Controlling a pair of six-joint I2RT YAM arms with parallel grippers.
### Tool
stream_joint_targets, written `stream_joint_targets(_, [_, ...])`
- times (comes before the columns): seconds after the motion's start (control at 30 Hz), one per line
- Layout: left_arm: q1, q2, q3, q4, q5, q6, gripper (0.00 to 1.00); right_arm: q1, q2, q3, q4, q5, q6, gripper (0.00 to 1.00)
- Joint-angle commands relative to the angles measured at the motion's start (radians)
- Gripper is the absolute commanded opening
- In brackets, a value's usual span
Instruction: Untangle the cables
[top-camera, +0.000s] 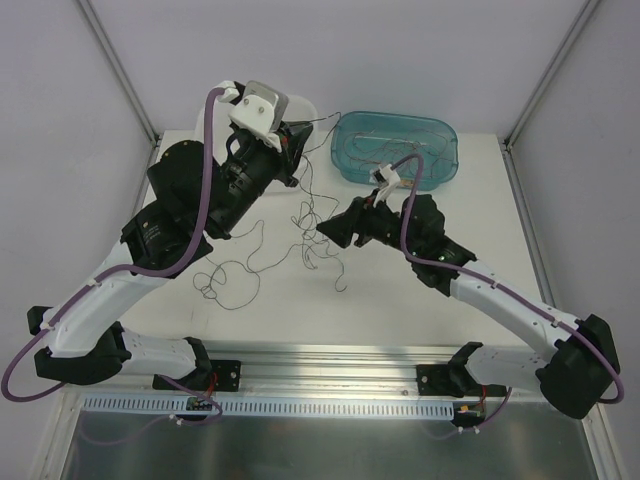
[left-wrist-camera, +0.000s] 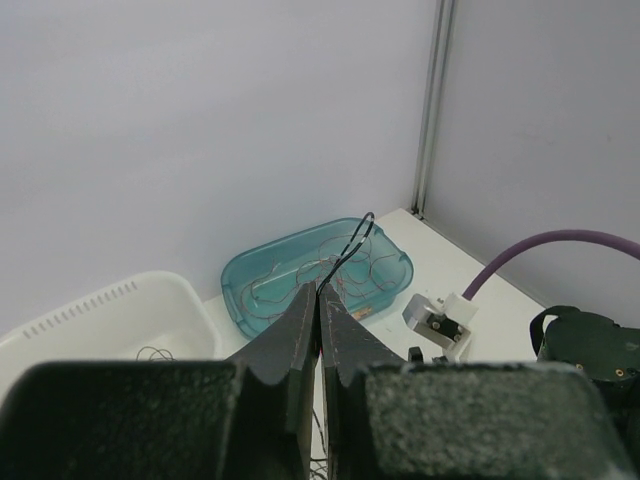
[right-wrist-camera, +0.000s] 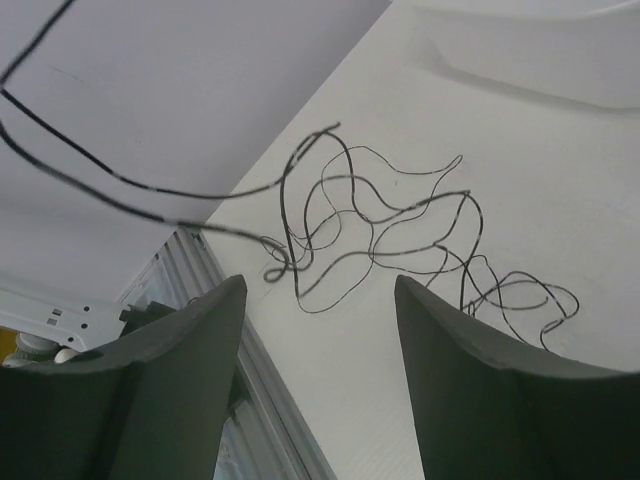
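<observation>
The cables (top-camera: 300, 240) lie in a loose black tangle on the white table, and strands rise from it toward my left gripper (top-camera: 298, 138). That gripper is lifted high at the back left, with its jaws shut on a thin black cable (left-wrist-camera: 355, 240) that sticks out past its tips (left-wrist-camera: 320, 288). My right gripper (top-camera: 326, 232) hovers well above the table at the right side of the tangle. It stands open (right-wrist-camera: 318, 290), with curled black cables (right-wrist-camera: 380, 215) on the table beyond its fingers and nothing gripped. More red-brown cables (top-camera: 385, 150) lie in the teal tray.
A teal tray (top-camera: 448, 165) sits at the back right, also seen from the left wrist (left-wrist-camera: 240, 295). A white bin (left-wrist-camera: 100, 320) stands at the back left, mostly hidden behind my left wrist in the top view. Frame posts mark the back corners.
</observation>
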Motion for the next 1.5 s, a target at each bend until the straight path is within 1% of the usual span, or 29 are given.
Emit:
stream_joint_targets(0.0, [-0.005,-0.009,0.012,0.008,0.017,-0.010,0.00,-0.001,-0.009,0.076,0.011,0.048,-0.017,0.64])
stream_joint_targets(0.2, [-0.005,-0.005,0.007,0.007,0.020,-0.010,0.00,-0.001,0.017,0.106,0.012,0.035,-0.015,0.61])
stream_joint_targets(0.4, [-0.005,-0.007,0.003,0.007,0.025,-0.013,0.00,-0.001,-0.024,0.083,-0.028,0.022,-0.040,0.60])
stream_joint_targets(0.5, [-0.005,-0.009,-0.008,0.007,0.025,-0.017,0.00,0.000,-0.073,0.088,-0.083,0.003,-0.067,0.64])
stream_joint_targets(0.67, [-0.005,-0.012,-0.028,0.007,0.020,-0.022,0.00,0.000,-0.153,0.115,-0.228,0.000,-0.124,0.70])
stream_joint_targets(0.77, [-0.005,-0.010,-0.031,0.008,0.023,-0.023,0.00,0.000,-0.199,0.120,-0.299,0.051,-0.146,0.71])
stream_joint_targets(0.8, [-0.005,-0.012,-0.032,0.007,0.025,-0.025,0.00,-0.003,-0.207,0.119,-0.304,0.096,-0.153,0.71])
stream_joint_targets(0.83, [-0.005,-0.010,-0.032,0.007,0.022,-0.023,0.00,-0.003,-0.214,0.117,-0.349,0.124,-0.161,0.70])
stream_joint_targets(0.9, [-0.005,-0.012,-0.034,0.007,0.025,-0.025,0.00,-0.010,-0.225,0.112,-0.374,0.204,-0.156,0.65])
stream_joint_targets(0.93, [-0.005,-0.013,-0.036,0.007,0.025,-0.025,0.00,-0.017,-0.224,0.115,-0.387,0.215,-0.153,0.60])
stream_joint_targets(0.97, [-0.005,-0.016,-0.036,0.007,0.026,-0.025,0.00,-0.021,-0.212,0.117,-0.394,0.218,-0.155,0.57])
stream_joint_targets(1.0, [-0.005,-0.016,-0.036,0.007,0.028,-0.027,0.00,-0.029,-0.201,0.122,-0.397,0.215,-0.153,0.56])
stream_joint_targets(1.03, [-0.005,-0.018,-0.036,0.007,0.028,-0.027,0.00,-0.029,-0.193,0.126,-0.394,0.212,-0.146,0.52])
stream_joint_targets(1.13, [-0.005,-0.022,-0.039,0.007,0.037,-0.033,0.00,-0.040,-0.147,0.135,-0.375,0.197,-0.136,0.47])
stream_joint_targets(1.2, [-0.005,-0.024,-0.040,0.007,0.046,-0.037,0.00,-0.043,-0.103,0.143,-0.362,0.160,-0.133,0.47])
stream_joint_targets(1.3, [-0.005,-0.022,-0.040,0.007,0.063,-0.042,0.00,-0.044,-0.051,0.149,-0.289,0.086,-0.120,0.47])
stream_joint_targets(1.47, [-0.005,-0.021,-0.040,0.007,0.068,-0.043,0.00,-0.043,-0.018,0.152,-0.215,-0.038,-0.093,0.50])
